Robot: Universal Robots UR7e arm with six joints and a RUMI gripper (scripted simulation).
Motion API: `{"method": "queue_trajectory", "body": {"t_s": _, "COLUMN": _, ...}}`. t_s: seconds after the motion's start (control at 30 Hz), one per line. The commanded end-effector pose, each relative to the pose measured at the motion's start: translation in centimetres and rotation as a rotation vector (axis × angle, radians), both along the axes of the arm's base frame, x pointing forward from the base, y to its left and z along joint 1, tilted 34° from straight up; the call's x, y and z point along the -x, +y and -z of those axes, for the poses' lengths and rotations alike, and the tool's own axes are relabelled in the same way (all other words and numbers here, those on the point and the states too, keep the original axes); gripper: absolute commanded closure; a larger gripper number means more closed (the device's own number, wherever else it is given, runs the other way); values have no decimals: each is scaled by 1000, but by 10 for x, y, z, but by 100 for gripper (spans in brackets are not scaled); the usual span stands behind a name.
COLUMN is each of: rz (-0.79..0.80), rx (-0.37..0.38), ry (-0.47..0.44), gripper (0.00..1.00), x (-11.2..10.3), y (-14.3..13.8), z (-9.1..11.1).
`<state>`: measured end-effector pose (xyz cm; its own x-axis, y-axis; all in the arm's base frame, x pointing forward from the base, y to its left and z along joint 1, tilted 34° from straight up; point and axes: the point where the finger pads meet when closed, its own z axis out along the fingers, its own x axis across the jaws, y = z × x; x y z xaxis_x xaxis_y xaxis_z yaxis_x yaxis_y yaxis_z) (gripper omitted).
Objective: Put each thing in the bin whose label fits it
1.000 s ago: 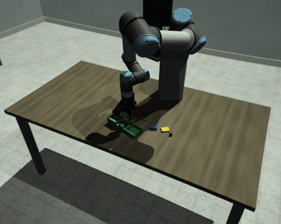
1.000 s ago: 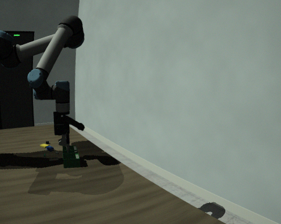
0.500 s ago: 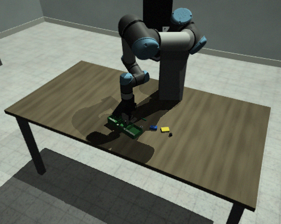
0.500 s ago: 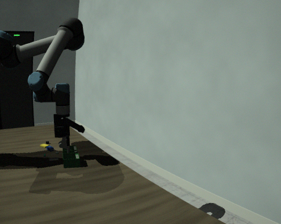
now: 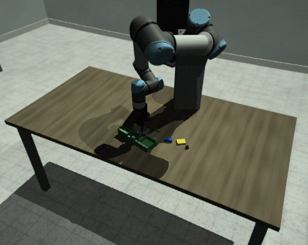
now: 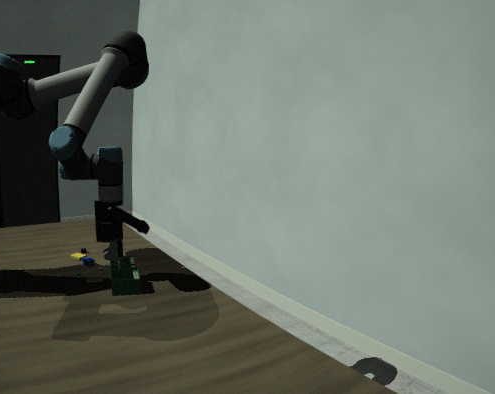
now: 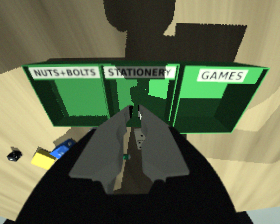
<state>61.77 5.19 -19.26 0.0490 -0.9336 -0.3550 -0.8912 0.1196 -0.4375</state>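
The upright green bins [image 5: 149,148] [image 6: 126,287] [image 7: 230,123] are labelled NUTS+BOLTS, STATIONERY and GAMES. My gripper [image 5: 138,135] [image 6: 119,264] [image 7: 135,106] is shut, tips down at the shadowed STATIONERY bin; I see nothing clearly held. A grey dotted domino-like piece [image 7: 140,136] and a small green thing [image 5: 158,130] [image 7: 126,156] lie on the table behind the bins. A blue thing [image 5: 168,140] [image 6: 88,261] [image 7: 62,149], a yellow block [image 5: 180,142] [image 6: 78,256] [image 7: 43,159], a small black thing [image 5: 186,147] [image 6: 83,250] [image 7: 14,154] and a small grey nut-like piece [image 5: 155,138] lie beside the bins.
The wooden table [image 5: 233,149] [image 6: 150,360] carries everything. The arm's pedestal [image 5: 190,84] stands behind the bins, and the table's front edge runs before them. Arm shadows darken the bins and the table around them.
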Motion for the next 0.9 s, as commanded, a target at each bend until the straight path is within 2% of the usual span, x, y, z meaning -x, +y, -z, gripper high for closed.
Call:
{"method": "queue_trajectory", "body": {"t_s": 0.0, "rz": 0, "rx": 1, "ry": -2, "gripper": 96, "x": -1, "y": 0, "z": 0}}
{"method": "queue_trajectory", "body": {"t_s": 0.7, "rz": 0, "rx": 1, "ry": -2, "gripper": 96, "x": -1, "y": 0, "z": 0}}
{"method": "queue_trajectory", "body": {"t_s": 0.87, "rz": 1, "rx": 0, "ry": 0, "gripper": 96, "x": 3, "y": -3, "z": -6}}
